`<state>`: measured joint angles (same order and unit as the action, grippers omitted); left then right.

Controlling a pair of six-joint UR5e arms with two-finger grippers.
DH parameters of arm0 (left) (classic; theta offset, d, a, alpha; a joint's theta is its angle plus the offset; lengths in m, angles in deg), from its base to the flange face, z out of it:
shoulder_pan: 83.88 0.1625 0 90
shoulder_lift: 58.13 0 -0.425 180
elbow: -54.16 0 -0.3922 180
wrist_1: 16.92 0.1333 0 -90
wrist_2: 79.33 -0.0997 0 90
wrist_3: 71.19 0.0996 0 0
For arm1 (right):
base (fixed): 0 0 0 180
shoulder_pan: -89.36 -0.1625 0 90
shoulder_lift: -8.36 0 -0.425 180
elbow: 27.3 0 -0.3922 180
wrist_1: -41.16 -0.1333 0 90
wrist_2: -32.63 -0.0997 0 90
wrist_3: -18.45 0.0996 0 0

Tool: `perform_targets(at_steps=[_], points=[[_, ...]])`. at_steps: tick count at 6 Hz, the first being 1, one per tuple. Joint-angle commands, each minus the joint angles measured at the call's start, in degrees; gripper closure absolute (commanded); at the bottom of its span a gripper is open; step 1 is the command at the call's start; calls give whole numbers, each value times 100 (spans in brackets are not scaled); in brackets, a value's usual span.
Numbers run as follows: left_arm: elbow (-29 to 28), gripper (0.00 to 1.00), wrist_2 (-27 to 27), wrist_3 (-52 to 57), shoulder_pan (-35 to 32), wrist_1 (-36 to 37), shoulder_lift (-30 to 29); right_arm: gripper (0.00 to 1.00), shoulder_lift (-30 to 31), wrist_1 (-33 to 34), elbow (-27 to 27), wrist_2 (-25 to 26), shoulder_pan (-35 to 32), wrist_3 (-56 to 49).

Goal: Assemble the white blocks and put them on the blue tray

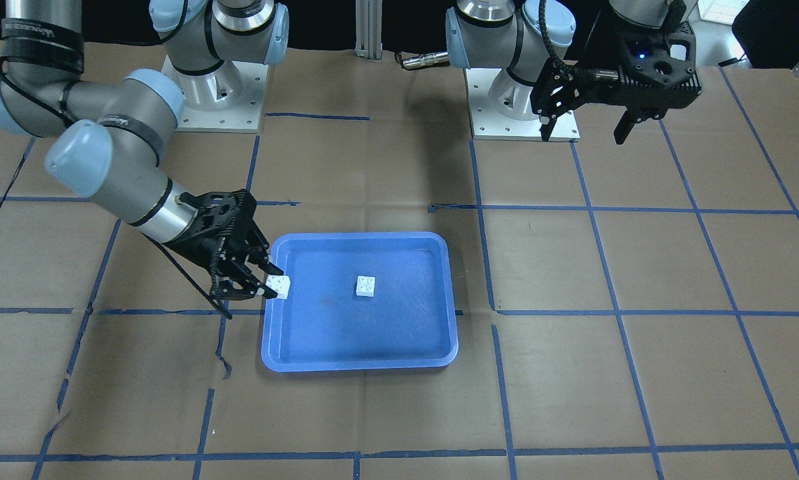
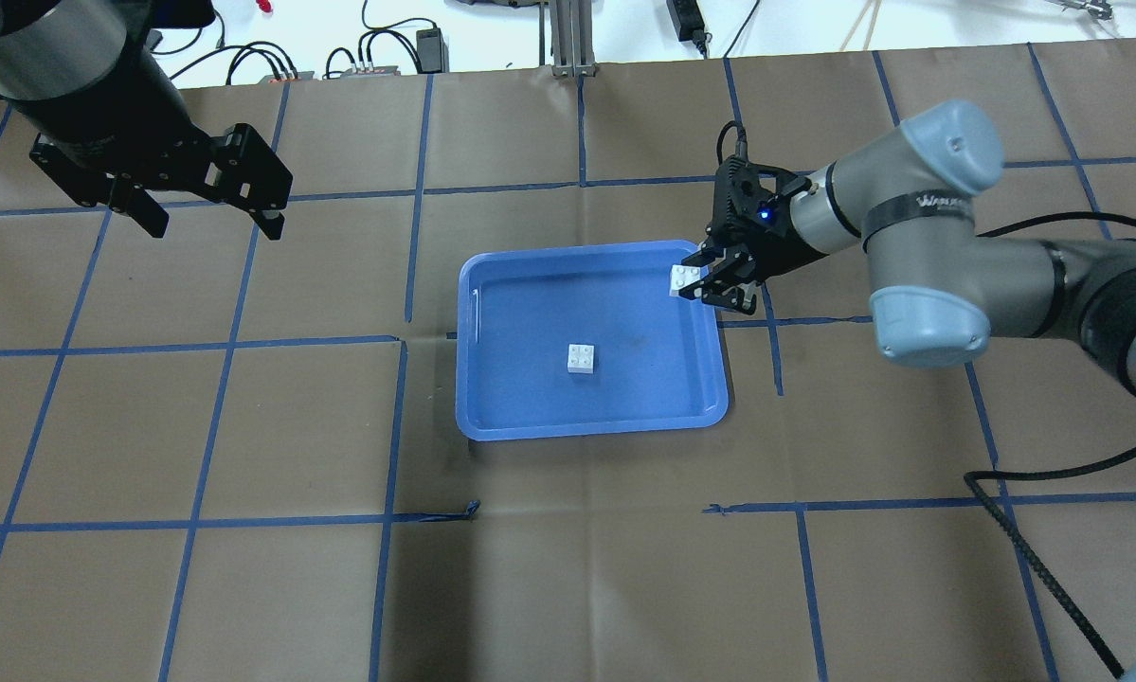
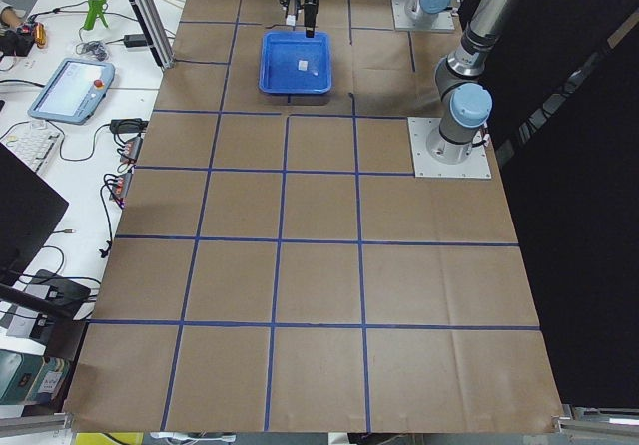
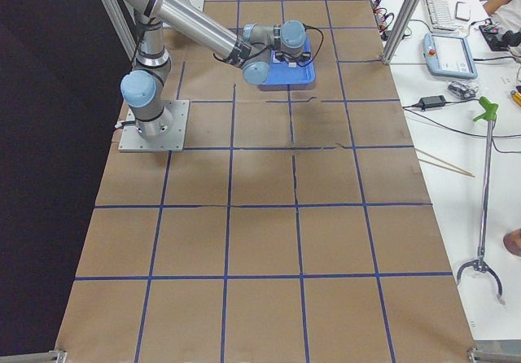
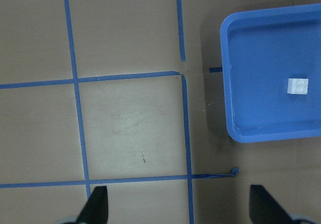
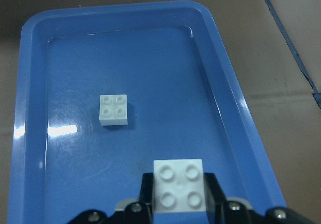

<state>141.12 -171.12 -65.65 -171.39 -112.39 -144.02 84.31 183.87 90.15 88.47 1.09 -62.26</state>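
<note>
right tool [image 1: 270,281] gripping white block [image 6: 179,186] above blue tray [image 2: 586,432], second block [image 2: 582,359] inside

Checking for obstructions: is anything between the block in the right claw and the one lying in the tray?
Nothing visible does. Only bare floor of the blue tray separates the held white block from the loose white block; the left claw hangs well aside.

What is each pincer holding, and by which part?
The right pincer grips one white block by two opposite side walls, with its studs exposed, near the edge of the blue tray. The left pincer is open and empty.
</note>
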Motion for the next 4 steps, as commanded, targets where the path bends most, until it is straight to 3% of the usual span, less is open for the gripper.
perform_targets(at_steps=[1, 4], points=[[-38, 1, 21, -19, 6, 3, 2, 76, -377, 974, 252, 5, -426, 319], [-47, 1, 21, -19, 24, 3, 2, 76, -756, 1215, 365, 66, -665, 301]])
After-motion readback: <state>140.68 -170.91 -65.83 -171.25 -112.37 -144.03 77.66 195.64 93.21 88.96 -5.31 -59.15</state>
